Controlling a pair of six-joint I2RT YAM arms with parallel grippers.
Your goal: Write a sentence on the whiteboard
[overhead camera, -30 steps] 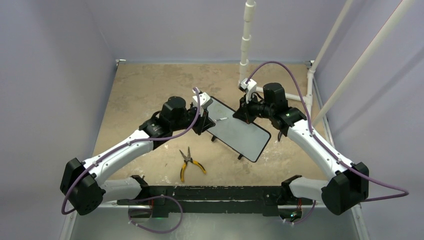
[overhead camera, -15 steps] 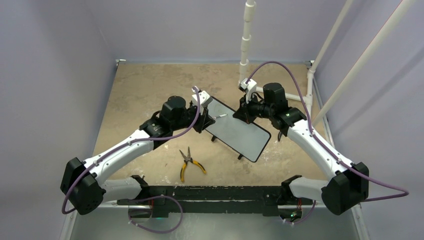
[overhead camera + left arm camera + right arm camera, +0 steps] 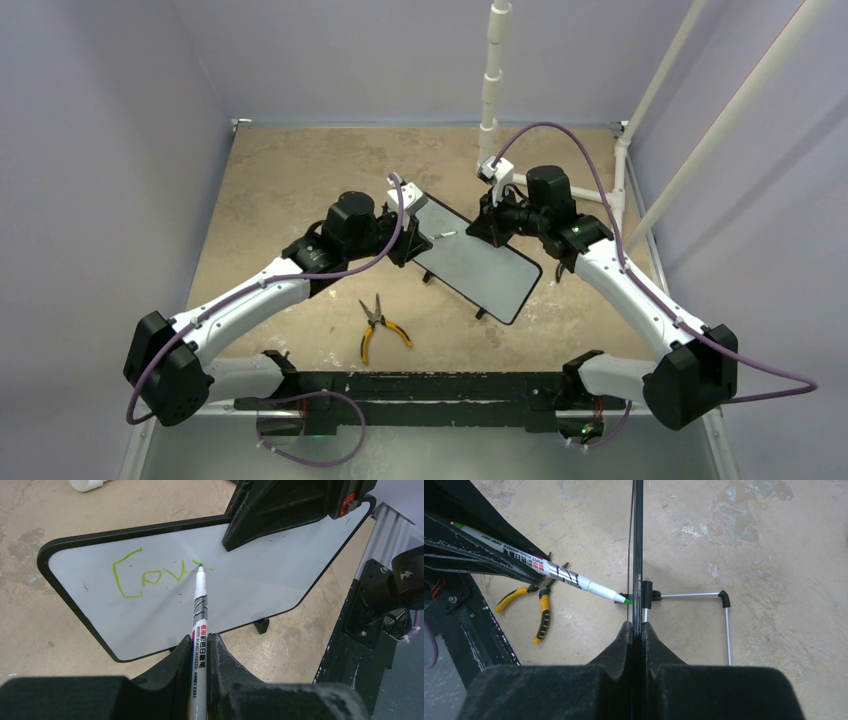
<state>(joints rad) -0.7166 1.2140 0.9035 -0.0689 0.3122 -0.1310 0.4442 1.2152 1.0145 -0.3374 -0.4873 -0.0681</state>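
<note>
From above, I see the whiteboard (image 3: 478,265) standing tilted in the middle of the workspace between both arms. The right gripper (image 3: 492,224) is at its far top edge, and the left gripper (image 3: 412,240) is at its face with the marker (image 3: 443,236). The pliers (image 3: 378,326) lie nearby, apart from it. At this size I cannot make out any writing or how either pair of jaws stands.

From the left wrist, the jaws are pressed together on the marker barrel. The tip touches the whiteboard at the end of the sentence (image 3: 150,576), one row of a few green letters I cannot read with confidence. My worry is pressure. Too much could push the pen back through the fingers or rock the whiteboard, and too little would break the stroke. The right gripper covers part of the top edge.

From the right wrist, those jaws are clamped on the whiteboard's edge. It shows edge-on, so its face is hidden. If that pinch slips, I expect it to pivot on its wire stand (image 3: 689,595).
</note>
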